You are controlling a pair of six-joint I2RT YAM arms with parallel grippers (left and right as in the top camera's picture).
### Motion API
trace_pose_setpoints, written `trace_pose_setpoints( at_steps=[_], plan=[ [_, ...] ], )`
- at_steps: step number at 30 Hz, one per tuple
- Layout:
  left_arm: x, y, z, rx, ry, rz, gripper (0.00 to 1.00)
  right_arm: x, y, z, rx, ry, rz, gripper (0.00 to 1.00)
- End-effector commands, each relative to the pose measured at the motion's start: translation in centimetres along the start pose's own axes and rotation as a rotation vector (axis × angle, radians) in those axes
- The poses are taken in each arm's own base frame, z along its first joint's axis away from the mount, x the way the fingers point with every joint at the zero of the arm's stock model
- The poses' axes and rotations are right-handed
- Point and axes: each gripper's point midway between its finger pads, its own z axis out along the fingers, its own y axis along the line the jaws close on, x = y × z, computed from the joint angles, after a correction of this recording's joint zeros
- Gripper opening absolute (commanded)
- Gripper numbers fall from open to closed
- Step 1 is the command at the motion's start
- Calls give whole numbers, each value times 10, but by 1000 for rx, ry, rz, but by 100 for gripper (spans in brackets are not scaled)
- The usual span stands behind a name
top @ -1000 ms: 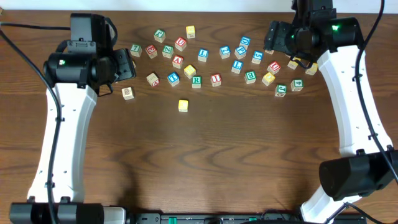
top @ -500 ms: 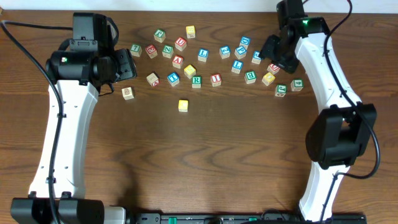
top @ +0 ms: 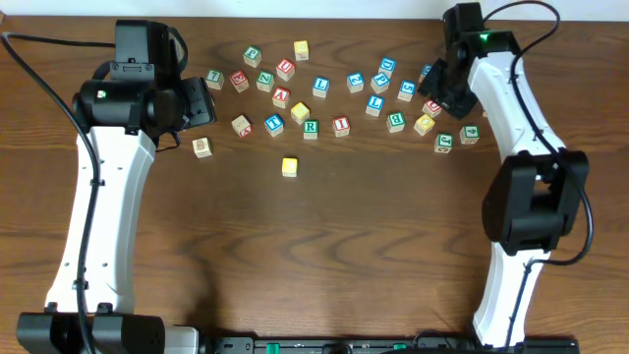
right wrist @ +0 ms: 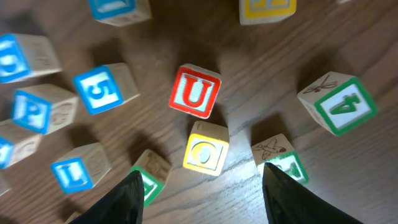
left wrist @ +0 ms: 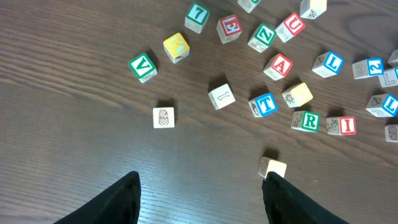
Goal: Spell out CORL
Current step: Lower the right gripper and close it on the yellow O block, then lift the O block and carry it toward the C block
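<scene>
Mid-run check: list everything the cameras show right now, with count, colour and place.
letter blocks: about 25 overhead, wooden with red, blue, green or yellow faces, scattered across the table's far side.
yellow O block: one, yellow, right end of the cluster, beside red U block.
lone yellow block: one, yellow, apart, nearer than the cluster.
table: one, dark brown wood.
left gripper: one, black, open, over bare table.
right gripper: one, black, open, over the yellow O block.

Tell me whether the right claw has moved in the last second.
Yes. Overhead, the right claw shifted toward the picture's bottom, ending above the red U block.
</scene>
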Motion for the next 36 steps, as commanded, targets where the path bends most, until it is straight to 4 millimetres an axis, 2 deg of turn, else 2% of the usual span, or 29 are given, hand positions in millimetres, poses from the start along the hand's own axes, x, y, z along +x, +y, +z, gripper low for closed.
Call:
trace_pose_setpoints(
  at_steps=[1, 5, 15, 23, 30, 36],
  plan=[
    [-3, -1, 0, 2, -3, 19, 62, 3, -2, 13, 24, 19, 20, 55],
    [-1, 0, 1, 1, 1, 19, 62, 9, 1, 25, 12, 56, 17, 49],
    [-1, 0, 2, 0, 4, 19, 62, 24, 2, 58, 31, 115, -50, 46],
    [-1, 0, 2, 0, 4, 19, 62, 22, 4, 62, 23, 109, -98, 43],
    [-1, 0, 2, 0, 4, 19, 62, 31, 0, 69, 37, 128, -114, 40],
    [-1, 0, 2, 0, 4, 19, 62, 32, 0, 69, 34, 130, -162, 32]
  ],
)
